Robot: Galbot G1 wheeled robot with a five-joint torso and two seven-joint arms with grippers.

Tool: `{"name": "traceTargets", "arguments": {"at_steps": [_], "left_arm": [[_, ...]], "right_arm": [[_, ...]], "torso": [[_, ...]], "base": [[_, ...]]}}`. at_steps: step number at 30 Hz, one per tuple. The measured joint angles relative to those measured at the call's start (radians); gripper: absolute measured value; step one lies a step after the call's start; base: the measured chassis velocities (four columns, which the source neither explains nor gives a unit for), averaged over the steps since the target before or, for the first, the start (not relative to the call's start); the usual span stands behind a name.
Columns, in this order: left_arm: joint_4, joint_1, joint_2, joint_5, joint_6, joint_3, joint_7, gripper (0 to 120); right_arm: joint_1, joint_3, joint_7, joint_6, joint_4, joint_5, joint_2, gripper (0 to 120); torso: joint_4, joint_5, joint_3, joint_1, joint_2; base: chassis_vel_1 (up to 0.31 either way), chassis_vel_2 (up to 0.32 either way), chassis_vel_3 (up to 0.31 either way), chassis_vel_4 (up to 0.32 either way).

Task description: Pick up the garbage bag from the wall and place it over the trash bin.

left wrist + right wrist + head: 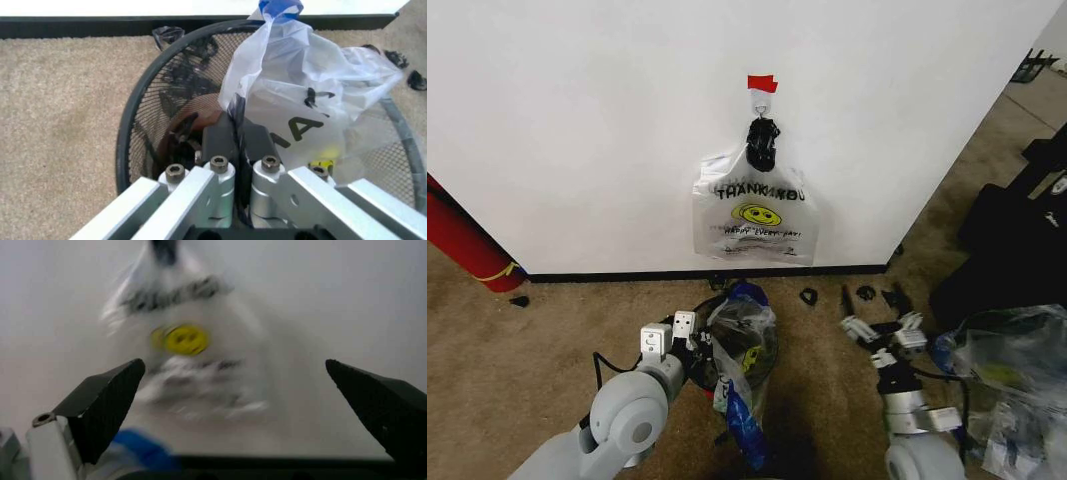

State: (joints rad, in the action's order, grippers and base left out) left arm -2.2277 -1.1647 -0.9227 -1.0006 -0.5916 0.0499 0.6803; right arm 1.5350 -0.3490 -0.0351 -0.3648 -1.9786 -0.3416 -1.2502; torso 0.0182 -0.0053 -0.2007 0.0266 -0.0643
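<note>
The garbage bag, thin see-through plastic with blue patches and a yellow print, stands bunched up in the mouth of the black wire-mesh trash bin on the carpet below the wall. My left gripper is at the bin's left rim, shut on a fold of the bag. In the left wrist view the black fingers pinch the plastic over the bin's mouth. My right gripper hovers open to the right of the bin, apart from it; in its wrist view the wide-spread fingers face the wall.
A white "THANK YOU" smiley bag hangs from a hook under red tape. A long red cylinder leans at the left. A heap of clear plastic and dark bags crowd the right. Small black bits lie by the baseboard.
</note>
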Motion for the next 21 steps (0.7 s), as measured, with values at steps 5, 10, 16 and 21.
{"name": "traceTargets", "arguments": {"at_steps": [5, 10, 16, 21], "left_arm": [[-0.008, -0.015, 0.006, 0.01, 0.004, 0.004, -0.001, 0], [-0.008, -0.026, 0.014, 0.028, 0.01, 0.003, -0.01, 0], [-0.008, -0.033, 0.018, 0.034, 0.015, 0.008, -0.012, 0], [-0.002, -0.035, 0.017, 0.04, 0.018, 0.008, -0.012, 0]], "right_arm": [[-0.039, 0.103, -0.053, 0.142, -0.012, -0.049, 0.033, 100], [-0.11, 0.186, -0.066, 0.279, 0.014, -0.06, 0.037, 100], [-0.135, 0.208, 0.014, 0.462, 0.008, -0.083, 0.039, 100], [-0.153, 0.223, 0.096, 0.61, -0.009, -0.224, 0.04, 99]], "torso": [[-0.0002, -0.0001, 0.0, 0.0, 0.0], [-0.0002, 0.0, 0.0, 0.0, 0.0], [0.0, -0.0002, 0.0, 0.0, 0.0], [0.0, -0.0002, 0.0, 0.0, 0.0]], "base": [[0.0, 0.0, 0.0, 0.0], [0.0, 0.0, 0.0, 0.0], [0.0, 0.0, 0.0, 0.0], [0.0, 0.0, 0.0, 0.0]]}}
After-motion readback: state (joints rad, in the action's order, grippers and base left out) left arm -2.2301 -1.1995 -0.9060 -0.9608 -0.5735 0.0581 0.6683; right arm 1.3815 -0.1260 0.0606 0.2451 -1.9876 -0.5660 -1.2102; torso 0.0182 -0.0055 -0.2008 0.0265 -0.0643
